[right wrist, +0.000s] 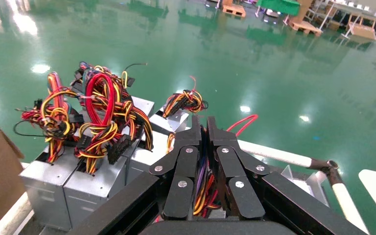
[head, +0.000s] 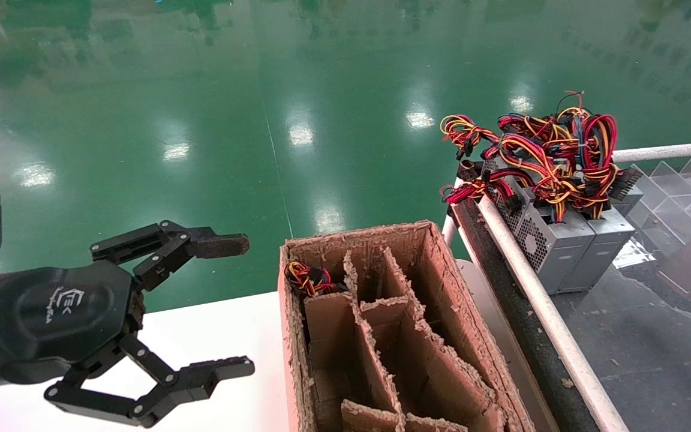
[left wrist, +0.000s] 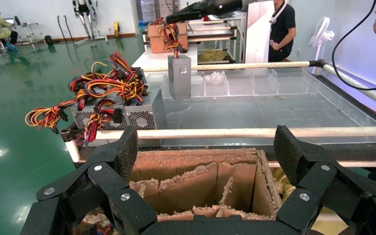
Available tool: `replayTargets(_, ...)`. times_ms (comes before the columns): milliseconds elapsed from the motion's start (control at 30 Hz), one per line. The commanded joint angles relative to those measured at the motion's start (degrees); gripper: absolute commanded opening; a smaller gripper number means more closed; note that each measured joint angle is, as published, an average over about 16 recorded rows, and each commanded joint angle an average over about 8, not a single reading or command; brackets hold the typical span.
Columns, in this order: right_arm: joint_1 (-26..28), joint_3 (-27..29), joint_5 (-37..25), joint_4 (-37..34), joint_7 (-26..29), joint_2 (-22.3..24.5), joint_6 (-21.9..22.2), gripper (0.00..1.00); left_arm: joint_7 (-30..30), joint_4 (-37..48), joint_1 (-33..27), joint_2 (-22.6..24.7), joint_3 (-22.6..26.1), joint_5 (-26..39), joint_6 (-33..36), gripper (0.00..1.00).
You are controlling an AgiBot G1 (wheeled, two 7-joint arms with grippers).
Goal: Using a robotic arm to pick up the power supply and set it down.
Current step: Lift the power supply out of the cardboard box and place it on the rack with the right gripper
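Observation:
In the left wrist view, the power supply [left wrist: 179,76], a slim grey case, stands upright over the grey cart top beyond the perforated cases. Its wire bundle [left wrist: 169,34] is at its upper end. My right gripper [left wrist: 192,11] reaches it from above and is shut on those wires. The right wrist view shows purple, yellow and red wires [right wrist: 201,166] pinched between that gripper's [right wrist: 203,122] closed fingers; the case itself is hidden below. Whether the case touches the surface I cannot tell. My left gripper [head: 245,305] hangs open and empty over the white table, left of the cardboard box.
A torn cardboard box [head: 441,282] with dividers stands in the middle, a small wire bundle [head: 306,279] in one slot. On the cart to the right sit perforated grey cases [head: 555,246] with big wire masses, behind a white padded rail [head: 537,288]. Clear partitions [head: 675,198] lie farther right.

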Motion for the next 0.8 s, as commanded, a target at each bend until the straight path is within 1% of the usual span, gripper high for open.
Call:
replayTargets(33,-1.4,0.4,0.5,-0.5,-0.1,-0.8,1.2,0.00,0.0,0.0,0.0,0.0,0.0,0.0,0.0,1.00)
replayTargets(300,-5.6,1.9,2.4,0.5,0.5,-4.8,5.3,0.00,0.0,0.0,0.0,0.0,0.0,0.0,0.0,1.00)
replayTargets(467,-7.3,2.7,3.4,1.7,1.2,-7.4,8.1,0.00,0.0,0.0,0.0,0.0,0.0,0.0,0.0,1.00)
replayTargets(633,-8.7,3.2,4.0,2.8,1.9,-9.1,9.9,0.01,0.0,0.0,0.0,0.0,0.0,0.0,0.0,1.00)
replayTargets(667,-9.0,3.2,4.1,2.9,2.1,-9.3,10.1,0.06,0.0,0.0,0.0,0.0,0.0,0.0,0.0,1.00)
replayTargets(800,-10.0,3.5,4.4,3.4,2.7,-9.7,10.7,0.55,0.0,0.0,0.0,0.0,0.0,0.0,0.0,1.00)
